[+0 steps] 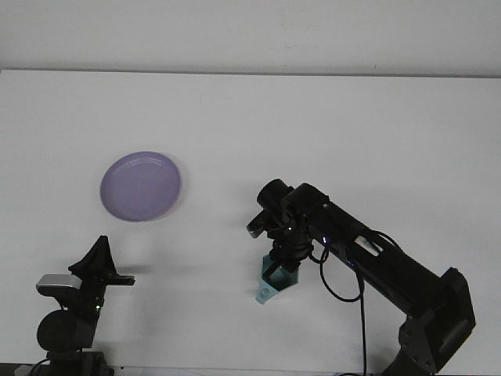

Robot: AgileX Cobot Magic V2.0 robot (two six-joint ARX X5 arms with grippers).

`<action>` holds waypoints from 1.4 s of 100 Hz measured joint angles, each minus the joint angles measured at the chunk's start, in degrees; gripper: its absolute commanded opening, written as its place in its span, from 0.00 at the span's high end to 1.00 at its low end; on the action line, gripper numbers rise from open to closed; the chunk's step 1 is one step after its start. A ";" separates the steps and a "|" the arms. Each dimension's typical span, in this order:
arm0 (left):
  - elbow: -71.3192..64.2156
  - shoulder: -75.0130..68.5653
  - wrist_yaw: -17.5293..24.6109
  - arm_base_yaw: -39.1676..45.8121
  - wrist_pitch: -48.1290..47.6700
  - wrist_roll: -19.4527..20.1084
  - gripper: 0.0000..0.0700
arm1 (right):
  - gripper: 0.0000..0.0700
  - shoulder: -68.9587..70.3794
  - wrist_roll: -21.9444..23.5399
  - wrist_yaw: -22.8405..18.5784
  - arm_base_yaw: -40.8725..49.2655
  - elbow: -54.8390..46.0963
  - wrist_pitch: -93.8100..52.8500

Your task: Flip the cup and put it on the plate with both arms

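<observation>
A: We have the right gripper clamped on the teal cup, low at table centre; purple plate empty at ten o'clock.

B: Left gripper parked, fingers closed. Handover and placing remain, we judge.

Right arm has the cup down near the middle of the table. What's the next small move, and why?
Probably open the right gripper and back off, leaving the cup low at the table where the left gripper can reach in. The cup sits between the two arms, the plate lies on the left arm's side, and the left arm is parked.
</observation>
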 measured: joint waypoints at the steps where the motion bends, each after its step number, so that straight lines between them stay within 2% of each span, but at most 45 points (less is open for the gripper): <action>1: 0.00 0.00 0.00 0.00 0.00 -0.02 0.98 | 0.99 0.00 -0.11 0.00 0.09 0.00 0.00; 5: 0.00 0.00 0.00 0.00 -0.02 -0.02 0.98 | 0.93 0.00 -0.35 0.00 0.35 0.00 0.02; 15: 0.00 0.00 0.00 0.00 -0.02 -0.02 0.98 | 0.65 0.00 -1.03 -0.48 0.81 0.02 0.17; 20: 0.00 0.00 0.02 0.00 -0.02 -0.02 0.98 | 0.60 0.00 -1.18 -0.52 0.83 0.07 0.17; 37: 0.00 0.00 0.02 0.00 -0.02 -0.02 0.98 | 0.60 0.00 -2.10 -0.39 0.81 0.28 -0.02; 58: 0.00 0.00 0.04 0.00 0.00 -0.81 0.98 | 0.60 -1.16 -2.73 1.90 -0.96 5.53 -2.82; 81: 0.44 0.04 0.76 0.00 -2.27 -6.47 0.98 | 0.60 -11.74 -1.49 1.95 -6.78 9.97 3.41; 102: 7.23 2.29 7.23 0.00 -7.37 -12.55 0.98 | 0.60 -23.74 -0.39 1.92 -14.34 9.44 11.06; 114: 12.98 6.45 11.23 -0.04 -11.23 -13.68 0.98 | 0.60 -31.74 -0.09 1.84 -18.62 3.48 17.29; 127: 19.85 13.90 15.30 -0.61 -15.69 -13.60 0.98 | 0.60 -42.40 0.24 1.73 -23.54 -9.90 29.07; 140: 27.17 22.77 18.73 -2.27 -20.59 -10.82 0.98 | 0.60 -53.51 2.12 1.88 -27.15 -25.90 42.75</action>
